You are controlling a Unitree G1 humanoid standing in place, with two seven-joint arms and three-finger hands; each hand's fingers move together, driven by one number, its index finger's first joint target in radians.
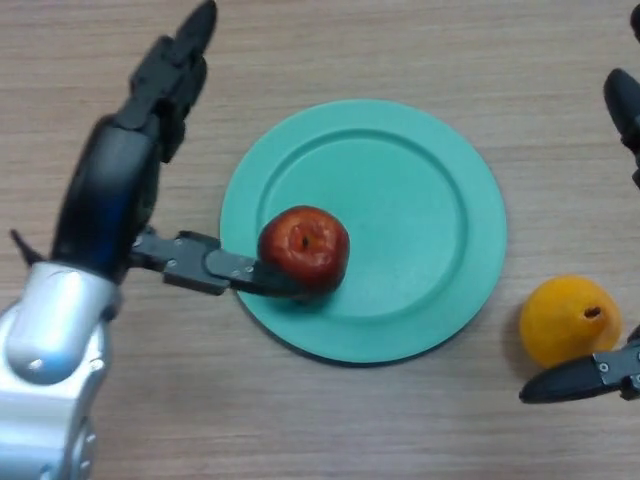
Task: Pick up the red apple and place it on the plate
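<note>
The red apple [304,247] rests on the left part of the teal plate [420,200], stem dimple facing up. My left hand [115,190] is held above the table just left of the plate and is open. Its fingers [180,60] point straight away toward the far side, clear of the apple. Its thumb [215,266] reaches right over the plate's rim, and the tip is above the apple's lower left side. My right hand [622,105] shows only at the right edge, open, with its thumb [575,380] low near the front.
An orange fruit [568,320] lies on the wooden table [330,440] right of the plate, just above the right thumb. The plate sits at the table's centre.
</note>
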